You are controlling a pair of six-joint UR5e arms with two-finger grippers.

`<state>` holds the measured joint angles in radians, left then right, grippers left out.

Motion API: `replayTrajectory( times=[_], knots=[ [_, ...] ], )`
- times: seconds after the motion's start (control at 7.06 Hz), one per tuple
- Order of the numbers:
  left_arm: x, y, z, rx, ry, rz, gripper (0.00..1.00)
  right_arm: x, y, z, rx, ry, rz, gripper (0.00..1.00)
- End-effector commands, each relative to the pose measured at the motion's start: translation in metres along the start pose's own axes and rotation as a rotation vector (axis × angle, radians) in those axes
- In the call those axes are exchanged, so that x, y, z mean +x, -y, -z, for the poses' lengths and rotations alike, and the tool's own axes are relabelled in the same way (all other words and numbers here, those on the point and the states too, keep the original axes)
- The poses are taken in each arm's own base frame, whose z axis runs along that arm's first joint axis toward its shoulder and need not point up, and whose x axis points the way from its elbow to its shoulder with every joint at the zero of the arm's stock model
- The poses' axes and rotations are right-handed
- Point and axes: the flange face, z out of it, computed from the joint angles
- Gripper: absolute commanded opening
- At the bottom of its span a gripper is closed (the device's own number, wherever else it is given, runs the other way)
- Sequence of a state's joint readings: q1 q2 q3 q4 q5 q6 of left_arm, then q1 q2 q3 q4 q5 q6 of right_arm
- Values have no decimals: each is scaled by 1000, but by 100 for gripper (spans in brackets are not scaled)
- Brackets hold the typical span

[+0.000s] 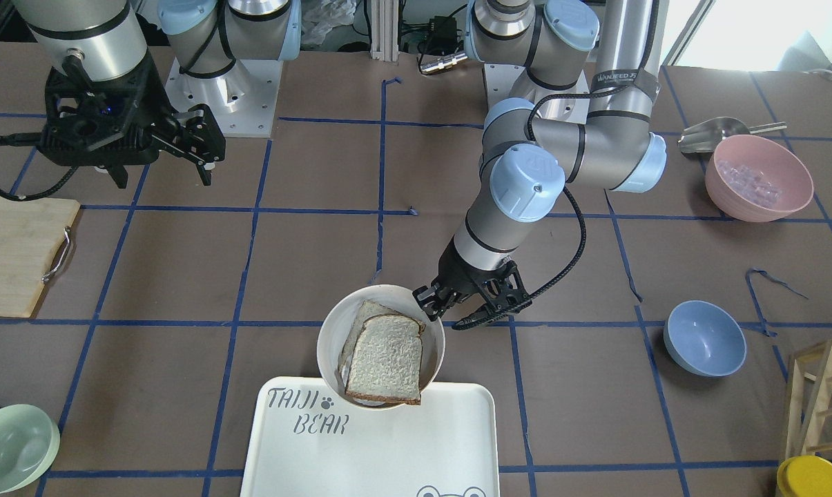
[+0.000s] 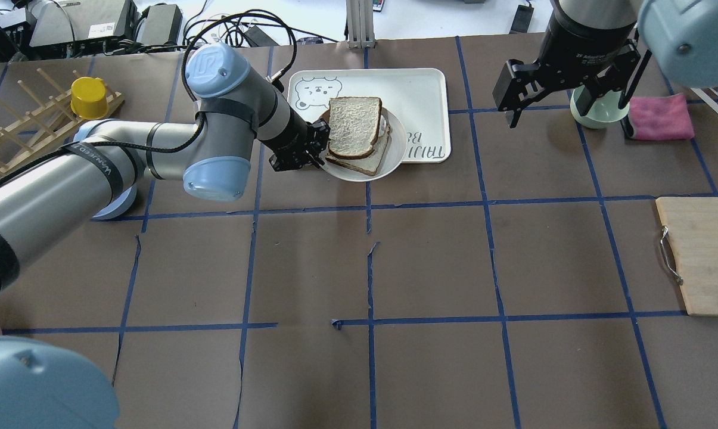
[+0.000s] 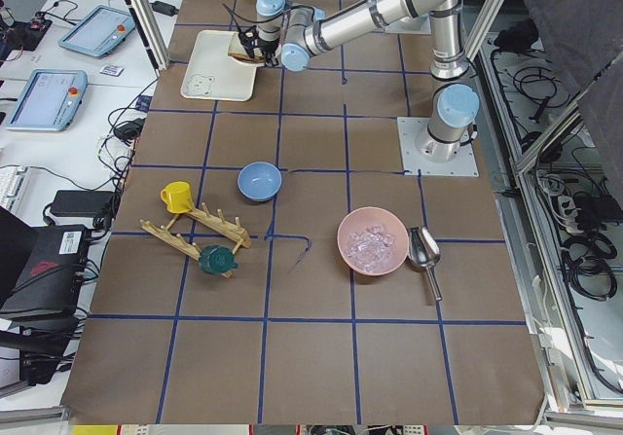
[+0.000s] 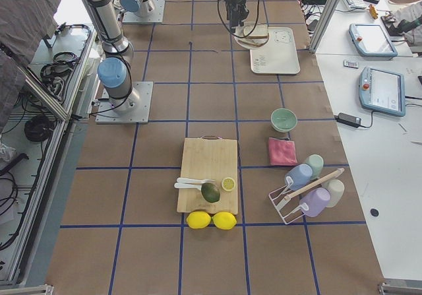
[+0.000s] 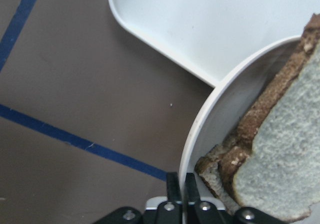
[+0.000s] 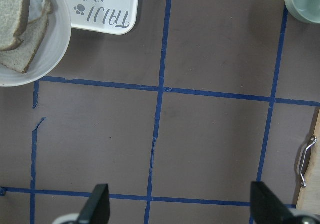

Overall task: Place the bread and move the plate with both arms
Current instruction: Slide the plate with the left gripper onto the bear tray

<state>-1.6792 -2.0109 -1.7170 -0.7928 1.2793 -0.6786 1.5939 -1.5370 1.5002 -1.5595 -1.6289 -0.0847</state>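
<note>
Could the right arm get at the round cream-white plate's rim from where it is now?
Probably yes. The right gripper hangs open, only brown table lying between it and the nearer rim of the round cream-white plate; the left gripper pinches the opposite rim.

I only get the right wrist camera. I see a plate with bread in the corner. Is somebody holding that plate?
Observer: Yes. The left hand is shut on the plate rim.
Operator: Is it sitting on the tray?
Observer: No, it's held in the air. One side overlaps the tray's edge.
Operator: What's beside the green bowl at my top edge?
Observer: A pink cloth lies next to it.
</note>
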Motion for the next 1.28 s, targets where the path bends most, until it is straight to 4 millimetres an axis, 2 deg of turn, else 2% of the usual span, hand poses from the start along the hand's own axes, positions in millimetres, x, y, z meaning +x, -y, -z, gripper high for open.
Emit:
replayTrajectory(
  times=[0.0, 0.28, 0.57, 0.71, 0.85, 1.13],
  knots=[
    [23, 60, -27, 8, -40, 13, 0, 0, 0, 0, 1, 0, -2, 100],
    [38, 97, -57, 22, -46, 10, 0, -1, -1, 1, 2, 1, -1, 100],
    [31, 102, -82, 2, -25, 19, 0, -1, -1, 1, 2, 1, -2, 100],
    [29, 103, -90, -6, -18, 19, 23, -1, -1, 1, 3, 4, -2, 100],
    [32, 103, -80, 6, -26, 5, 99, -1, -1, 2, 4, 4, -2, 100],
    [48, 93, -26, 52, -54, -16, 100, -1, -1, 2, 4, 3, -2, 100]
  ],
)
